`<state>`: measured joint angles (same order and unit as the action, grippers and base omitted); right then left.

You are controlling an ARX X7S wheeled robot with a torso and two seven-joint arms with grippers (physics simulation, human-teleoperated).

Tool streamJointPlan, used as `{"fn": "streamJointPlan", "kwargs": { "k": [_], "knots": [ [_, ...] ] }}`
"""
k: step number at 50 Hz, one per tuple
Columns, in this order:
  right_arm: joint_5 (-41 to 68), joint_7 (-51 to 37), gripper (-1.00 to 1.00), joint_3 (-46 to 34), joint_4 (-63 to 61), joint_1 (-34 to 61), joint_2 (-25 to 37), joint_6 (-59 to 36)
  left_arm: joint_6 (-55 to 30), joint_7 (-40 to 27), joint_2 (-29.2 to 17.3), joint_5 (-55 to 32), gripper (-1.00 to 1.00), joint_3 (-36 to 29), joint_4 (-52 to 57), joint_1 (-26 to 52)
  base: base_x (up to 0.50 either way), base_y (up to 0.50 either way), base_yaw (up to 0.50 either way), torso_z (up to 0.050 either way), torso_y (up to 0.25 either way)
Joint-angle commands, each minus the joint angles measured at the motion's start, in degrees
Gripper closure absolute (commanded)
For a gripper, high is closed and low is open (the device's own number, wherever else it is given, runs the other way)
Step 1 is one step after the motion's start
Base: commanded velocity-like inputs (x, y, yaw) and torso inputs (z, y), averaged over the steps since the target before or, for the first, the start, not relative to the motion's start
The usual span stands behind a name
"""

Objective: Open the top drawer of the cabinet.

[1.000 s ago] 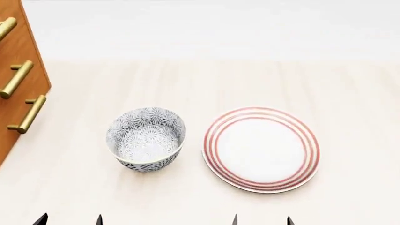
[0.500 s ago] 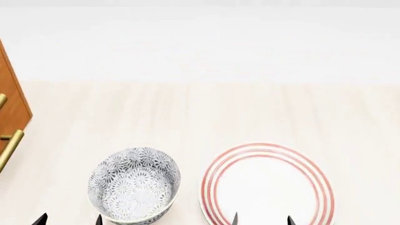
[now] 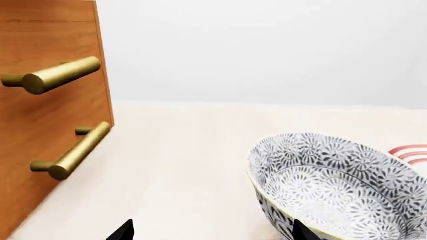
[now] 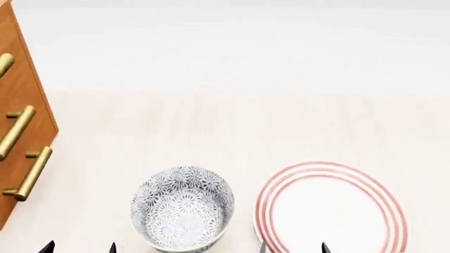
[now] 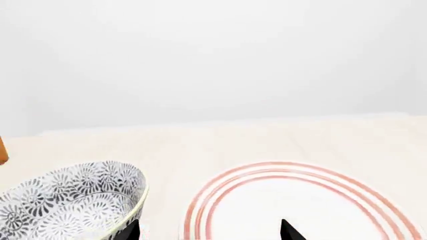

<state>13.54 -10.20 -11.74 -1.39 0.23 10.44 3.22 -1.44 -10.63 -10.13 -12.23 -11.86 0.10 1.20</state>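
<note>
The cabinet (image 4: pixel 21 105) is an orange-brown wooden box at the left edge of the head view, with three brass bar handles one above another. The top drawer (image 4: pixel 8 45) is shut, and its handle (image 4: pixel 3 66) is cut by the frame edge. The left wrist view shows the cabinet (image 3: pixel 40 115) with two handles; I cannot tell which drawers they belong to. My left gripper (image 4: pixel 79 247) is open and empty, near the front edge, right of the cabinet and well apart from it; it also shows in the left wrist view (image 3: pixel 210 231). My right gripper (image 4: pixel 294 247) (image 5: pixel 210 231) is open and empty.
A grey patterned bowl (image 4: pixel 183 208) (image 3: pixel 333 185) (image 5: pixel 67 200) stands just ahead of and right of my left gripper. A white plate with red rings (image 4: pixel 330 211) (image 5: pixel 300 200) lies in front of my right gripper. The pale wood tabletop (image 4: pixel 211 126) runs back to a white wall.
The head view has shifted: bowl and plate sit lower than one second ago, and since half a second ago everything slid right, bringing more of the cabinet into view. The gripper tips kept their places.
</note>
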Motion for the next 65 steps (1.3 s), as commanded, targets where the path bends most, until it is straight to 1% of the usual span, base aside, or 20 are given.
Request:
{"fn": "streamJointPlan", "kwargs": {
  "k": [1, 15, 29, 32, 35, 36, 38, 39, 40, 43, 44, 47, 48, 52, 60, 65],
  "knots": [
    [-0.96, 1.21, -1.00, 0.65, 0.46, 0.01, -0.86, 0.83, 0.86, 0.60, 0.74, 1.06, -1.00, 0.86, -0.48, -0.01, 0.00, 0.50, 0.00, 0.000, 0.000],
    [-0.90, 0.69, -1.00, 0.04, 0.93, 0.24, -0.47, 0.75, 1.62, 0.20, 0.50, 0.91, -1.00, 0.36, -1.57, 0.34, 0.00, 0.50, 0.00, 0.000, 0.000],
    [-0.30, -0.01, -1.00, -0.27, 0.22, 0.24, -0.04, -0.07, 0.96, -1.11, 0.20, 1.01, -1.00, 0.10, -1.33, 0.55, 0.00, 0.00, 0.00, 0.000, 0.000],
    [-0.15, -0.20, -1.00, -0.31, 0.02, 0.24, 0.04, -0.36, -0.98, -1.13, -0.13, 0.87, -1.00, -0.22, -1.42, 1.09, 0.00, 0.00, 0.00, 0.000, 0.000],
    [-0.08, -0.30, -1.00, -0.38, 0.35, 0.42, 0.05, -0.33, -2.82, -2.37, -1.34, 5.55, -1.00, -2.72, -1.03, 2.02, 0.00, 0.00, 0.00, 0.000, 0.000],
    [0.00, -0.29, -1.00, -0.35, 0.81, 0.64, 0.00, -0.24, -4.64, -2.80, -1.79, 7.11, -1.00, -3.47, -1.21, 3.06, 0.00, 0.00, 0.00, 0.000, 0.000],
    [0.10, -0.47, -1.00, -0.40, 0.28, 0.46, 0.12, -0.59, -6.01, -2.96, -2.07, 7.60, -1.00, -3.72, -0.62, 3.85, 0.00, 0.00, 0.00, 0.000, 0.000],
    [0.15, -0.58, -1.00, -0.41, 0.08, 0.40, 0.18, -0.79, -6.73, -3.11, -2.87, 9.66, -1.00, -4.93, 0.30, 4.35, 0.00, 0.00, 0.00, 0.000, 0.000],
    [0.19, -0.47, -1.00, -0.37, 0.86, 0.68, 0.09, -0.37, -8.29, -4.26, -3.78, 13.92, -1.00, -6.91, 0.24, 5.69, 0.00, 0.00, 0.00, 0.000, 0.000],
    [0.28, -0.66, -1.00, -0.43, 0.65, 0.62, 0.17, -0.50, -9.72, -4.61, -4.49, 16.88, -1.00, -8.41, -0.95, 8.00, 0.00, 0.00, 0.00, 0.000, 0.000],
    [0.36, -0.61, -1.00, -0.41, 1.14, 0.79, 0.13, -0.35, -10.54, -5.37, -5.06, 19.72, -1.00, -9.54, -1.70, 9.87, 0.00, 0.00, 0.00, 0.000, 0.000],
    [0.48, -0.74, -1.00, -0.48, 0.97, 0.78, 0.22, -0.49, -13.28, -5.41, -5.32, 21.49, -1.00, -10.19, -0.98, 11.46, 0.00, 0.00, 0.00, 0.000, 0.000],
    [0.51, -0.85, -1.00, -0.54, 0.67, 0.64, 0.25, -0.67, -13.46, -5.76, -5.63, 23.37, -1.00, -11.10, -1.81, 13.29, 0.00, 0.00, 0.00, 0.000, 0.000],
    [0.64, -0.89, -1.00, -0.66, 0.89, 0.68, 0.31, -0.56, -13.80, -6.81, -6.38, 27.59, -1.00, -13.31, -2.84, 15.93, 0.00, 0.00, 0.00, 0.000, 0.000],
    [0.79, -1.08, -1.00, -0.94, 0.79, 0.55, 0.52, -0.50, -17.70, -6.09, -8.41, 36.83, -1.00, -19.10, -1.65, 19.01, 0.00, 0.00, 0.00, 0.000, 0.000],
    [0.67, -1.01, -1.00, -1.15, 1.70, 0.87, 0.51, 0.24, -19.22, -5.79, -9.24, 39.70, -1.00, -20.28, -1.15, 20.67, 0.00, 0.00, 0.00, 0.000, 0.000]
  ]
}}
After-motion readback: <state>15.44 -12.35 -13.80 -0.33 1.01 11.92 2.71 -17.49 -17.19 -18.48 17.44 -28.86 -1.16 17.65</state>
